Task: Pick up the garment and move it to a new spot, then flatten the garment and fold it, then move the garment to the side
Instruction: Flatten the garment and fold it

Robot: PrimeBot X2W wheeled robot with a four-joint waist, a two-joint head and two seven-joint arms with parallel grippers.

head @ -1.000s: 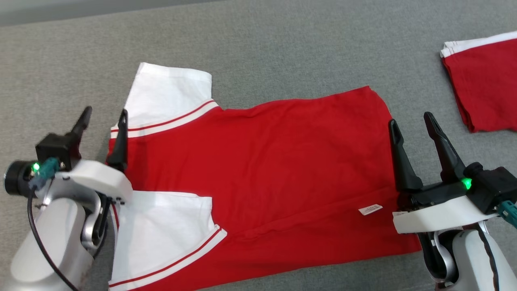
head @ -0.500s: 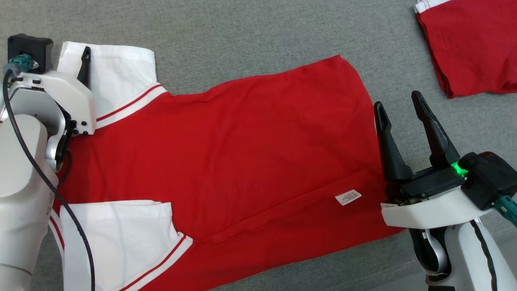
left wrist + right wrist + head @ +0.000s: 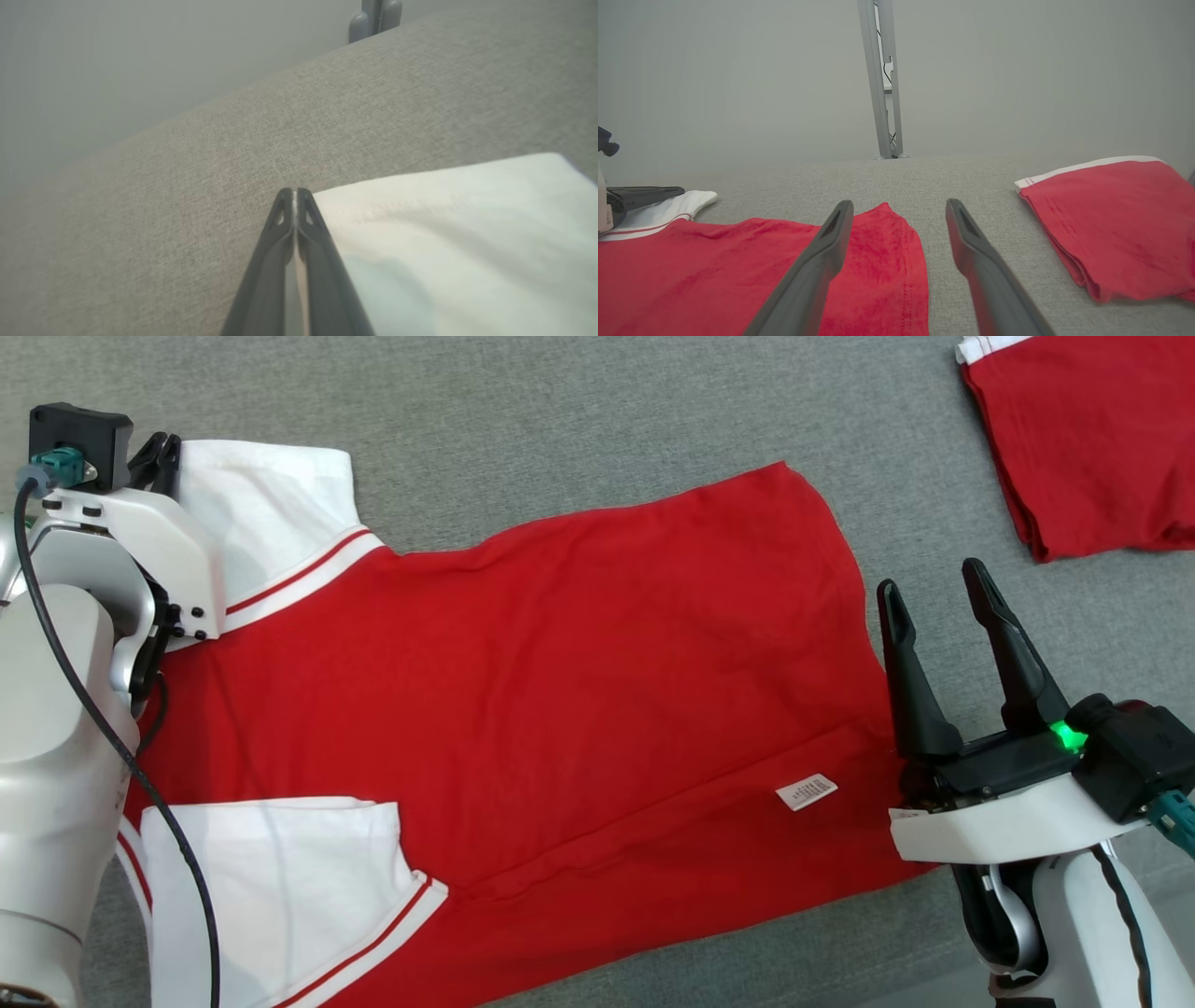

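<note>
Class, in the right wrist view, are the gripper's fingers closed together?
No, the fingers of the right gripper stand wide apart, with the red shirt showing between them.

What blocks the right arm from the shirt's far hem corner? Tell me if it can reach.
Likely yes: the right gripper, jaws open, is beside the red shirt; only grey surface lies toward its far hem corner.

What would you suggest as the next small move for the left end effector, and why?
Probably lift the white sleeve corner slightly, ready to fold it over the red body: the left end effector looks closed on that corner, and the sleeve lies flat, spread outward.
</note>
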